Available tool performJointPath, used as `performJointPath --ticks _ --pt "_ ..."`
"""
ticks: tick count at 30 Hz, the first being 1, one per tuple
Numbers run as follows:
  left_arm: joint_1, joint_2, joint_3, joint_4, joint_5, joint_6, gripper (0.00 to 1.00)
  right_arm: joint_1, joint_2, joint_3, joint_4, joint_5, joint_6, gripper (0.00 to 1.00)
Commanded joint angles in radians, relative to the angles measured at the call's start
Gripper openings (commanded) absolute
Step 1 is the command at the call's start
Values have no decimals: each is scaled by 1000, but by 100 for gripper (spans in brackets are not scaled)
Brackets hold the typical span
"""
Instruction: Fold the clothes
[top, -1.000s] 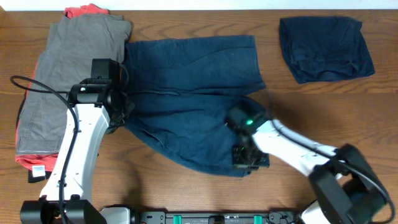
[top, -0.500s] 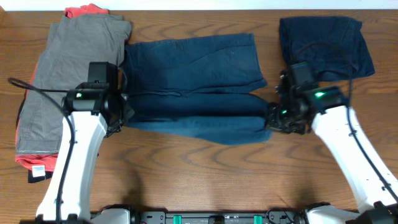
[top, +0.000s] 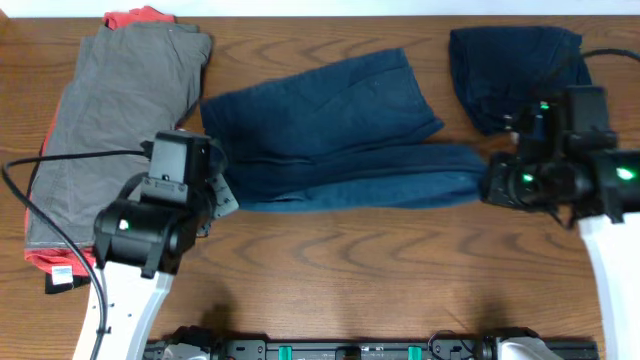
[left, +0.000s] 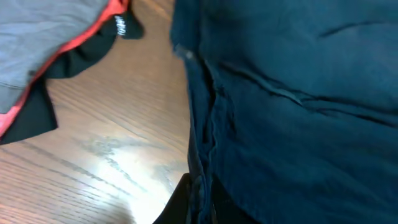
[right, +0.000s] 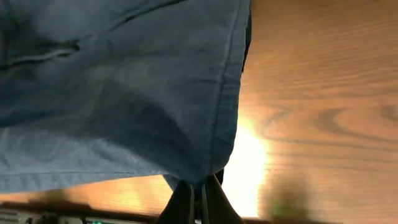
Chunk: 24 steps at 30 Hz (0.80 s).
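Item: dark navy-blue fabric shorts (top: 330, 140), mid-table, stretched taut, long axis left–right. L gripper (top: 222, 196) clamped on left end, R gripper (top: 487, 184) on right end. Bare wooden table (top: 400, 280) near side. Grey garment pile (top: 120, 110) left, folded navy garment (top: 520, 70) far right.

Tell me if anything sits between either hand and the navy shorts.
Nothing visible does. The left hand is shut on the navy shorts at one end, and the right hand is shut on them at the other.
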Motion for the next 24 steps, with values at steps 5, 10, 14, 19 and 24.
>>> performJointPath --ticks 5,10,14,19,24 --pt "-52 -8 15 -69 -10 -44 6 -27 -12 99 -71 35 -89 1" --pt "-51 -6 15 -71 -92 -93 6 -27 33 99 -6 45 -90 1" --pt "-51 5 15 -48 -222 -136 6 -26 117 99 93 46 -98 1" --pt "-48 74 15 57 -312 -140 6 -25 236 99 257 43 -114 1" --pt "-48 214 15 186 -318 -137 6 -24 348 99 392 39 -123 1"
